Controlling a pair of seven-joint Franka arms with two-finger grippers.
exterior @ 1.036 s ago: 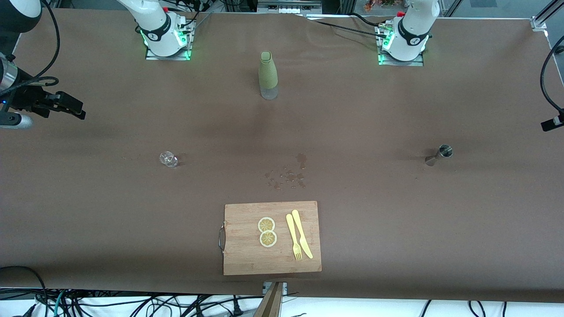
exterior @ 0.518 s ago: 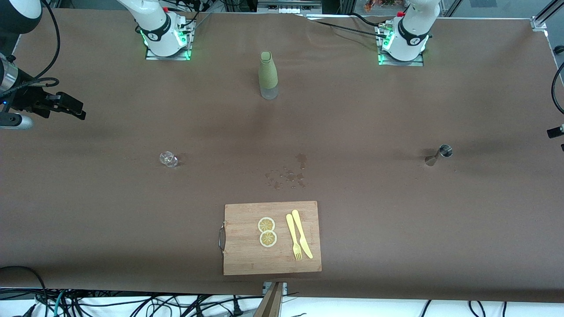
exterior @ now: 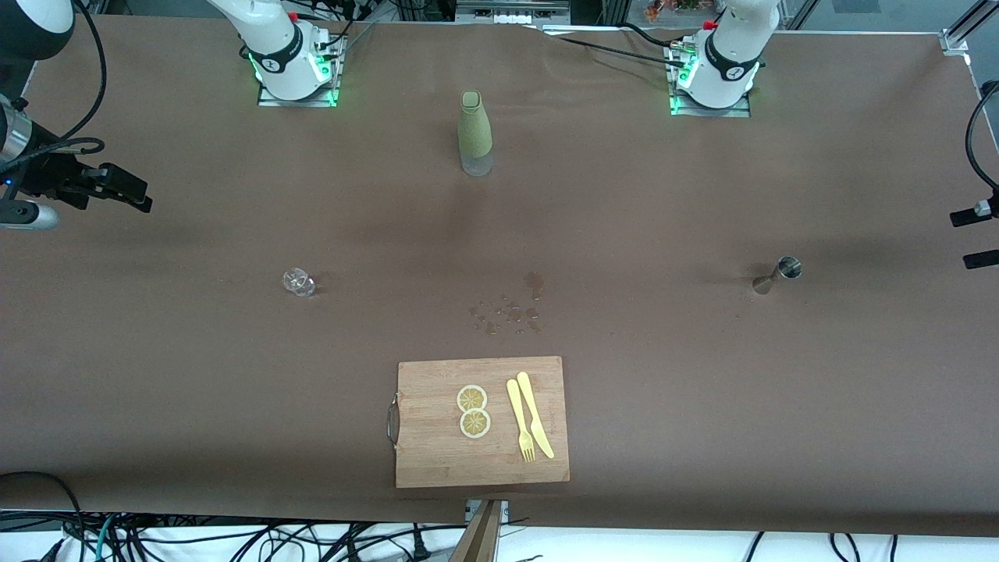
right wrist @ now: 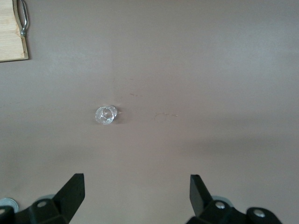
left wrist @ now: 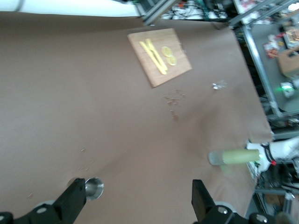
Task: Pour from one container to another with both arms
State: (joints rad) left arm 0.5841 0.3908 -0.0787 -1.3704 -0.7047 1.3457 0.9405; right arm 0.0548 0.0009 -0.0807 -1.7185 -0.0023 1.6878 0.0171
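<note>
Both hands were empty and spread wide when I looked. My right hand [exterior: 125, 191] hung up high over the right arm's end of the bench [exterior: 702, 406], holding nothing. My left hand [exterior: 974, 236] hung over the left arm's end, with only its two black fingers poking into the front view.

I think I kept them out at the ends so nothing got bumped before the pour. Neither hand had gone down to a container yet, so the pour had not begun.

Near my right hand stood the small clear glass [exterior: 298, 282], upright on the bench. Nearest my left hand stood the little metal cup [exterior: 784, 270]. The green bottle [exterior: 474, 134] stood well away from both hands, between the two arm bases. Well apart from both hands lay a wooden board [exterior: 437, 445] with two lemon slices [exterior: 473, 411], a yellow fork [exterior: 520, 421] and a yellow knife [exterior: 535, 415]. Some wet drops [exterior: 511, 312] sat on the bench close to the board.

My right wrist view looked straight down into the glass [right wrist: 106, 115], and showed both spread fingers [right wrist: 70, 190]. My left wrist view showed the metal cup [left wrist: 94, 187] seemingly just by one finger [left wrist: 74, 198], a closeness the front view showed to be false.
</note>
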